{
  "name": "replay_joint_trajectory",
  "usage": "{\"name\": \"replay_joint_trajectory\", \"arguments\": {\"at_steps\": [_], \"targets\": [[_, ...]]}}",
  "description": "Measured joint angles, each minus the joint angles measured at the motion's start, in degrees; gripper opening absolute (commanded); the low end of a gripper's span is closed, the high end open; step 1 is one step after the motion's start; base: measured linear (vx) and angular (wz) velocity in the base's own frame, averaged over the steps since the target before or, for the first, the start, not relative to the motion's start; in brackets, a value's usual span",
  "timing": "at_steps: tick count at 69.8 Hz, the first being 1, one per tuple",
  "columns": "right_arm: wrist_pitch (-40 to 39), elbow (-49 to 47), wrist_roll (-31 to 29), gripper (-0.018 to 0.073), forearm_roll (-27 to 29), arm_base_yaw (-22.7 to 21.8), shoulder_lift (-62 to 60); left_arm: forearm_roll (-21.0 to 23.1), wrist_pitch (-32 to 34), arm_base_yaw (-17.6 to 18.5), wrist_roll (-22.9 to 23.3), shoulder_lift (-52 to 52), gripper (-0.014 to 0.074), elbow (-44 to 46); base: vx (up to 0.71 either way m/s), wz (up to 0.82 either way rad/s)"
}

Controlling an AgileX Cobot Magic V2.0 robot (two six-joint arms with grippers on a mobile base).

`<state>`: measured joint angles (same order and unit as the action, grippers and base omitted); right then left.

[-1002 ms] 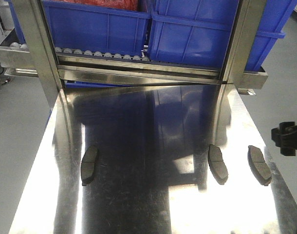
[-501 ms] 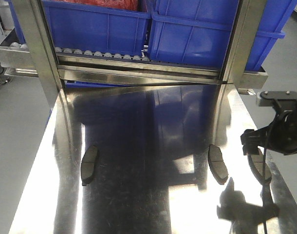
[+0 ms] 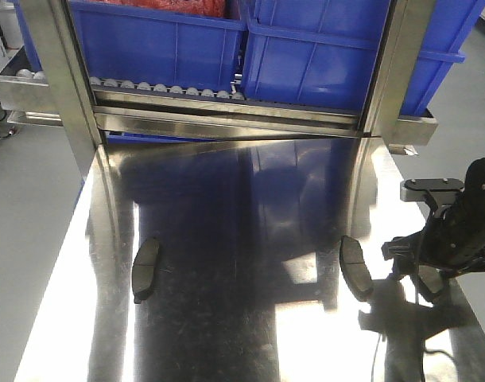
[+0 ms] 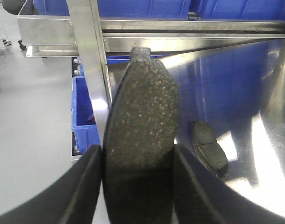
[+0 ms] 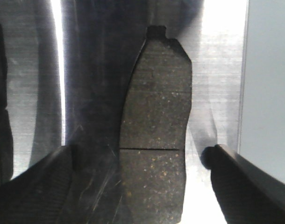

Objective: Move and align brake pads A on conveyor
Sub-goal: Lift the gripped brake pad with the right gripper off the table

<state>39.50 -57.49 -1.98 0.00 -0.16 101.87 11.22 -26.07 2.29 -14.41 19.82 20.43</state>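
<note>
Three brake pads A lie on the shiny steel tabletop [image 3: 250,334]: one at the left [image 3: 145,269], one right of centre [image 3: 356,265], one at the far right [image 3: 430,281]. My right gripper [image 3: 421,269] hangs over the far-right pad. In the right wrist view that pad [image 5: 154,135] lies flat between the open fingers of the right gripper [image 5: 138,156], untouched. My left gripper [image 4: 137,156] is shut on another brake pad [image 4: 140,126], held up off the table; the left-hand pad [image 4: 209,148] lies below it. The conveyor is behind the table.
A roller rack with blue bins [image 3: 159,44] stands behind the table, framed by steel posts [image 3: 64,72]. The table's right edge [image 3: 465,318] runs close beside the right gripper. Grey floor [image 3: 28,207] surrounds the table.
My right arm has come in from the right edge and lowered over the far-right pad. The pads on the table have not moved.
</note>
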Motion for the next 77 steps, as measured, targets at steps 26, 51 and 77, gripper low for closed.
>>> {"name": "replay_joint_trajectory", "arguments": {"at_steps": [26,51,77], "targets": [[-0.4,0.0,0.0,0.0312,0.0,0.0,0.1,0.0,0.0,0.0,0.0,0.0,0.0104,0.0,0.00,0.00],[-0.5,0.0,-0.7,0.0034,0.0,0.0,0.0,0.0,0.0,0.0,0.0,0.0,0.0104,0.0,0.00,0.00],[-1.2,2.1,-0.7,-0.0006,0.0,0.0,-10.5,0.0,0.0,0.0,0.0,0.0,0.0104,0.0,0.00,0.00]]}}
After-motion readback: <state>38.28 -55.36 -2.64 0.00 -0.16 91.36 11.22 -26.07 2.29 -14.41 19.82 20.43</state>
